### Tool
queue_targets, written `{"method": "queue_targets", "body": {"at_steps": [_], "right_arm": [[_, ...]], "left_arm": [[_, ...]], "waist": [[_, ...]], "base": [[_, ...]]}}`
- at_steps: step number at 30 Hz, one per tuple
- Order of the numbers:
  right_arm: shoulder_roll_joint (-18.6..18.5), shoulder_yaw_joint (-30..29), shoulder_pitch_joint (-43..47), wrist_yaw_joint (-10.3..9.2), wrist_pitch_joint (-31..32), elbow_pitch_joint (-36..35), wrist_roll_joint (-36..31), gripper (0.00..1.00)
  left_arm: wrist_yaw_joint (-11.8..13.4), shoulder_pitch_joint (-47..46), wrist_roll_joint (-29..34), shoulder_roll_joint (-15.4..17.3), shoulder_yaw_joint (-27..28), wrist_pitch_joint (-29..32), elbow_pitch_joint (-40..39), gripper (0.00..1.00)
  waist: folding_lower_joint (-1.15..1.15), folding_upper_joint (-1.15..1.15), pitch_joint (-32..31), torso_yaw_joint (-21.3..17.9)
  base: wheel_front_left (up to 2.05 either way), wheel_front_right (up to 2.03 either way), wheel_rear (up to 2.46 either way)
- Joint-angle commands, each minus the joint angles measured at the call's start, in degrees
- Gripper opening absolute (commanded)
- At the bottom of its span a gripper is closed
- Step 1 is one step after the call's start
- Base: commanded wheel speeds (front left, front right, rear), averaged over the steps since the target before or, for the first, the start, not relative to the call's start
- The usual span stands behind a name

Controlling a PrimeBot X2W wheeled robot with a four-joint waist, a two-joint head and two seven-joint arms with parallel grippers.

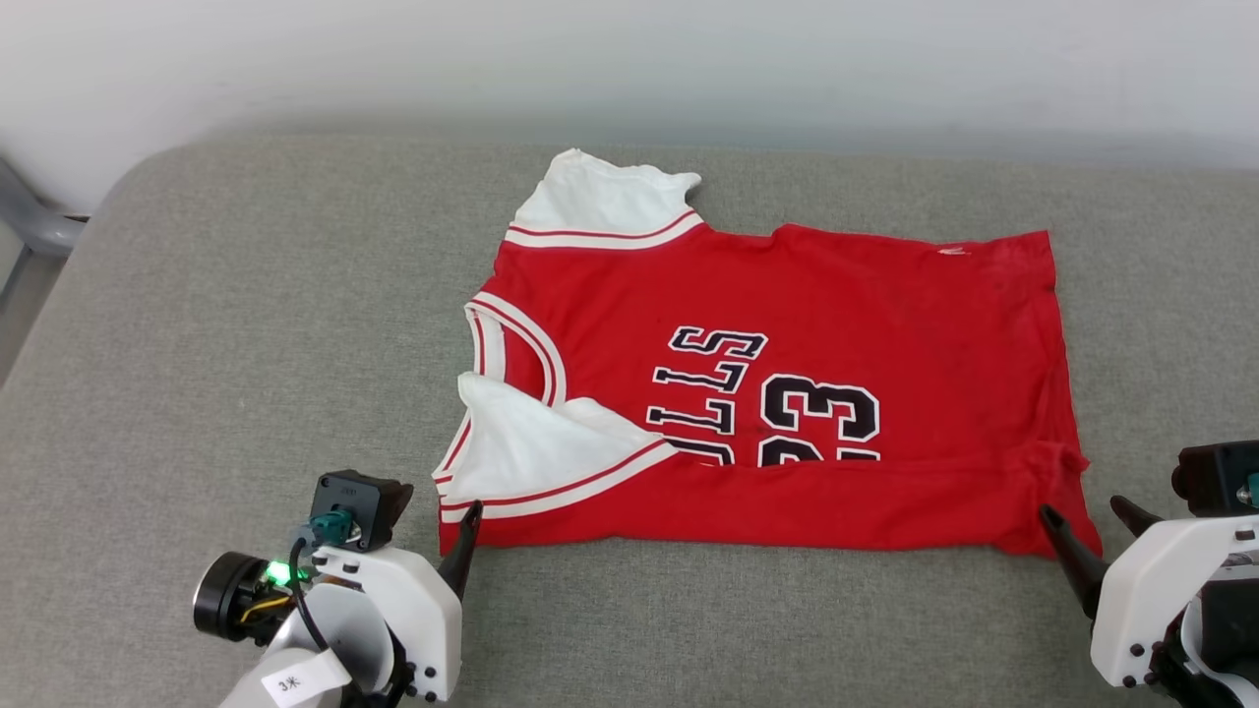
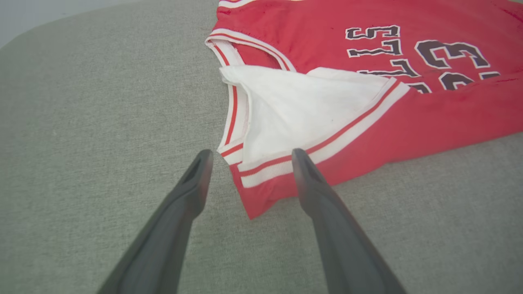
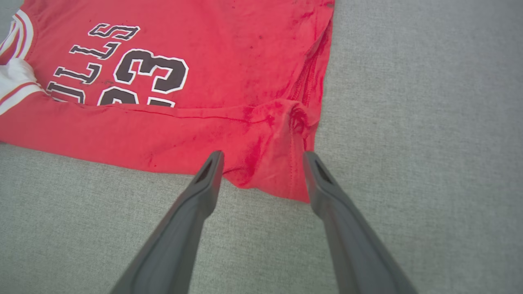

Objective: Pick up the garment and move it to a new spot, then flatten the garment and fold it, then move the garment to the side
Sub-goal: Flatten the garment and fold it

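Note:
The garment [image 1: 787,295], a red jersey with white sleeves and black lettering, lies spread on the grey padded surface [image 1: 246,324], collar to the left. Its near edge is folded up over the lower half of the lettering. My left gripper [image 1: 470,516] is open at the near-left corner. In the left wrist view the left gripper [image 2: 251,155] has its fingers on either side of the striped sleeve trim of the garment [image 2: 408,122]. My right gripper [image 1: 1082,509] is open at the near-right corner. In the right wrist view the right gripper [image 3: 262,157] straddles the bunched hem corner of the garment [image 3: 229,61]. Neither holds anything.
The padded surface runs wide to the left of the jersey and in a strip along the front. A pale wall [image 1: 629,59] stands behind its back edge. A grey rail [image 1: 29,221] shows at the far left beyond the rounded corner.

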Motion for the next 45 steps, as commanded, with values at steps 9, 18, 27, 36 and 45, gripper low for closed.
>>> {"method": "queue_targets", "body": {"at_steps": [9,18,27,36,45], "right_arm": [[1.64,-0.93,0.19,-0.05,2.03,-3.76,-1.16,1.00],[0.79,-0.52,-0.59,-0.05,2.00,-4.25,-1.19,1.00],[-0.13,-0.85,-1.40,-0.05,1.50,-3.83,-1.46,1.00],[-1.57,-0.77,-2.00,-0.05,0.33,1.24,-4.32,1.00],[0.07,-1.63,-5.31,-0.06,1.14,7.95,-7.30,1.00]], "left_arm": [[4.94,1.70,1.47,1.29,-0.28,4.64,-2.61,1.00],[6.51,0.49,0.91,0.40,0.83,3.80,2.22,1.00],[2.90,2.39,-2.27,-0.78,-2.71,10.22,7.72,0.00],[3.66,0.15,-1.19,-0.89,-0.19,2.71,3.19,0.00],[4.65,-0.92,0.65,0.31,-0.45,1.77,-4.67,0.00]], "waist": [[0.01,0.00,3.44,-1.56],[0.01,0.00,5.81,-3.01],[0.01,0.00,6.92,-3.61],[0.01,0.00,4.09,-0.89],[0.01,0.00,5.40,0.91]], "base": [[0.00,0.00,0.00],[0.00,0.00,0.00],[0.00,0.00,0.00],[0.00,0.00,0.00],[0.00,0.00,0.00]]}}
